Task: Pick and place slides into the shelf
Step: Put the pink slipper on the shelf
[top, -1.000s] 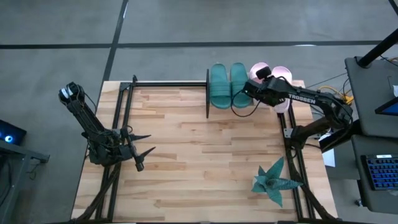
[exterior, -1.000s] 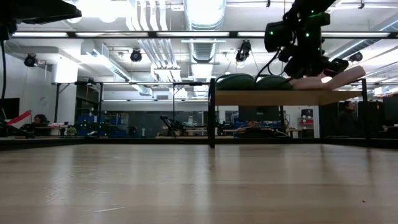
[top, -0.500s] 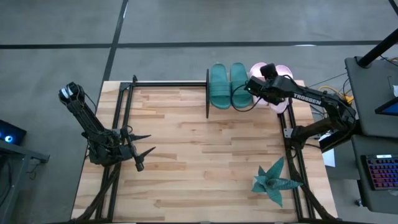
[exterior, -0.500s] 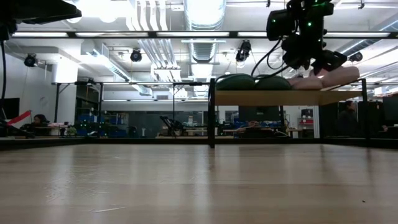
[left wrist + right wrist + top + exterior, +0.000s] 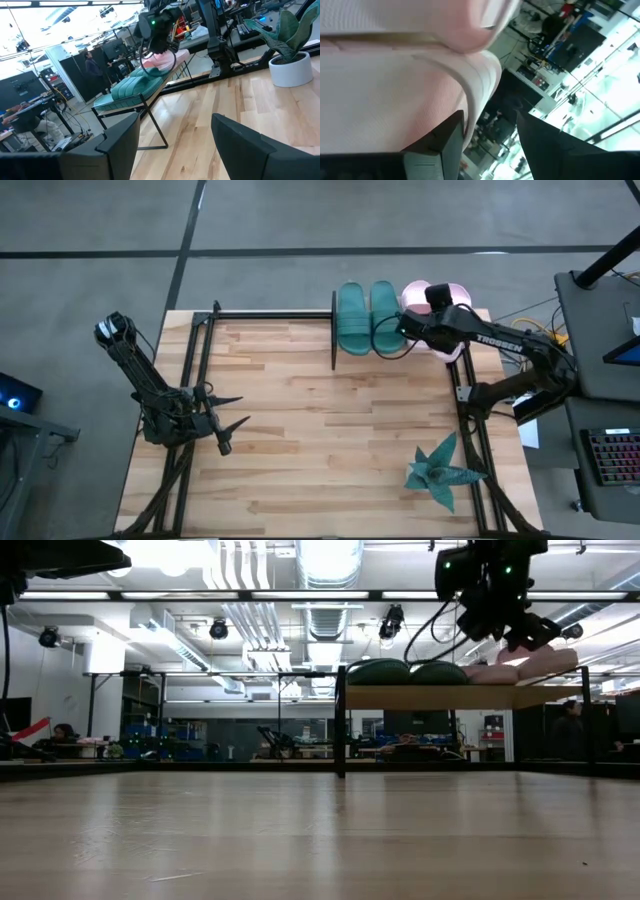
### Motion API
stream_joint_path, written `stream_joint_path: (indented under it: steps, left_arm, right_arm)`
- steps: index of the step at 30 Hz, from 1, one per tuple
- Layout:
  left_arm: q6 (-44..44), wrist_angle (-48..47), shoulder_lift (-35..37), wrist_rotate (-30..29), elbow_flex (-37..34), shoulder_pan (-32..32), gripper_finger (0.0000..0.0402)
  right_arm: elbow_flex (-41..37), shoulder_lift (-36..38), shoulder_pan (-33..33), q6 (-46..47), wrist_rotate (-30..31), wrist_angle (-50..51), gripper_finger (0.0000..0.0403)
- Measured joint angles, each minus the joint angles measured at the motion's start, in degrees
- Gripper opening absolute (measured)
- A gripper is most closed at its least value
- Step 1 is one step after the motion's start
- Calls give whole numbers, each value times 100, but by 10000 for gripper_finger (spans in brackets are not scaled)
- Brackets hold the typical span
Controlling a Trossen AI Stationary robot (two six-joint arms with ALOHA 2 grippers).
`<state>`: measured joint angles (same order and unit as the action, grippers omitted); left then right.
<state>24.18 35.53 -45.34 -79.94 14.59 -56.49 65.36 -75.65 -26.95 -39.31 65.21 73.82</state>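
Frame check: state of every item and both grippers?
Green slides: side by side on the shelf.
Pink slides: on the shelf, partly under the right arm.
Shelf: upright, at the table's far edge.
Right gripper: jaws open, over the slides.
Left gripper: jaws open, empty.

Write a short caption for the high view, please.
Right gripper open above pink slides beside green slides on the shelf.
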Motion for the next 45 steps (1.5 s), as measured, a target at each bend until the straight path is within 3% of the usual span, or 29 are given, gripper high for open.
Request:
stream_joint_path:
  steps: [4,10,17,23,29,37,45]
  left_arm:
    - [-2,0,-1,-1,0,1,231]
    - [0,2,13,-2,2,0,231]
    - [2,2,0,0,0,2,231]
    - [4,0,-2,-1,1,2,231]
    - [4,0,-3,-1,2,2,231]
    - [13,-2,-2,0,2,2,231]
    - [17,-4,-4,-1,0,1,231]
  right_arm:
    - [0,346,213,473,-145,11,173]
    - [0,1009,277,640,-956,13,173]
    - [0,1460,257,1150,-1085,95,173]
    - [0,1818,257,1667,-2036,435,173]
    - [0,1965,256,1594,-2083,504,173]
    - [-294,1746,216,774,-2018,-156,173]
    - [-358,1348,-375,267,-1806,-402,158]
